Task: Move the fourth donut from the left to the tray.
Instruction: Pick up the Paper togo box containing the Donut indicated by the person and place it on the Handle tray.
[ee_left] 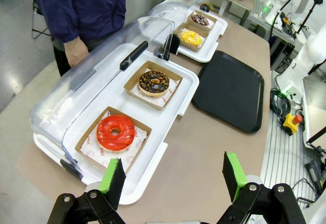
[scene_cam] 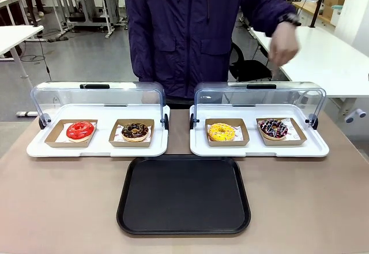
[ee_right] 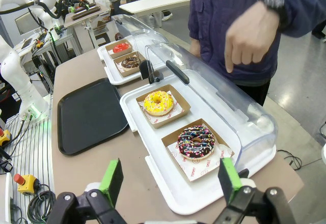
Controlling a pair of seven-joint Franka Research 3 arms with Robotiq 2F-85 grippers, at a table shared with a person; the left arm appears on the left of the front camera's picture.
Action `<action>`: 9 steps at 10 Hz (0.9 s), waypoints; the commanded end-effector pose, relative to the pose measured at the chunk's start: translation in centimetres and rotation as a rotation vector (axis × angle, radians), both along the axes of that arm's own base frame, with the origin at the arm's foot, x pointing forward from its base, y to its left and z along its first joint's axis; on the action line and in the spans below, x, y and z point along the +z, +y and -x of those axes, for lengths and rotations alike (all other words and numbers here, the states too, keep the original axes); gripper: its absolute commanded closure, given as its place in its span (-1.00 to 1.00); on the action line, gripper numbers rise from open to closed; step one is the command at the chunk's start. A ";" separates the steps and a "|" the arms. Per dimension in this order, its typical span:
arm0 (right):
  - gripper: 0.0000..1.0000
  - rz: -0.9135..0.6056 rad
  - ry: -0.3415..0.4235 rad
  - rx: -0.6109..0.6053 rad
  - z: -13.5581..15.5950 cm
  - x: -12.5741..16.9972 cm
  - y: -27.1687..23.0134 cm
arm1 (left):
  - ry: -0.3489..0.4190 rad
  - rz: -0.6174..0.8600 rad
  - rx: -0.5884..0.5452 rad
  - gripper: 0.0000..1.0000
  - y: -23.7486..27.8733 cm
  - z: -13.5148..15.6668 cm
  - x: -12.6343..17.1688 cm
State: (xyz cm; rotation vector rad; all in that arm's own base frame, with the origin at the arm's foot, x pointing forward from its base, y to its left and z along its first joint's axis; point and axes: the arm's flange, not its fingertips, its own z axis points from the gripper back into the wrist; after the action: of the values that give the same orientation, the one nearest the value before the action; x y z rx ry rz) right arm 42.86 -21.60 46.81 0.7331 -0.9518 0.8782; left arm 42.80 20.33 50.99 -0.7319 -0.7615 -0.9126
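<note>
Left gripper (ee_left: 172, 173) hangs wide open and empty above the table (ee_left: 214, 147), near the red donut (ee_left: 116, 132). Right gripper (ee_right: 169, 177), equally spread, holds nothing. The fourth donut (ee_right: 196, 142) sits ahead in its cardboard holder (ee_right: 169, 142) on a white tray (ee_right: 150, 137). From the front, the tray (scene_cam: 183, 196) lies nearer, and a person's hand (scene_cam: 283, 45) is raised.

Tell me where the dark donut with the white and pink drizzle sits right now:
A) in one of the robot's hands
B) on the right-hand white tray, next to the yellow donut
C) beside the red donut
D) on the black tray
B: the dark drizzled donut sits in its cardboard holder on the right white tray, beside the yellow donut, not on the black tray.
</note>
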 end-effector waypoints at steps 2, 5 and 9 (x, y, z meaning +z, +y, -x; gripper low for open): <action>-1.00 -0.005 -0.010 0.006 0.0 0.1 0.1 | -0.013 0.005 -0.002 -1.00 -0.1 0.4 0.1; -1.00 -0.005 -0.010 0.006 0.0 0.1 0.1 | -0.013 0.005 -0.002 -1.00 -0.1 0.4 0.1; -1.00 -0.005 -0.010 0.006 0.0 0.1 0.1 | -0.013 0.005 -0.002 -1.00 -0.1 0.4 0.1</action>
State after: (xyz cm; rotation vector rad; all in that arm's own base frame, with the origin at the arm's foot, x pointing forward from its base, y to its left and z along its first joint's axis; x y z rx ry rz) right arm 42.86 -21.60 46.81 0.7331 -0.9519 0.8782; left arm 42.80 20.33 50.99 -0.7319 -0.7615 -0.9126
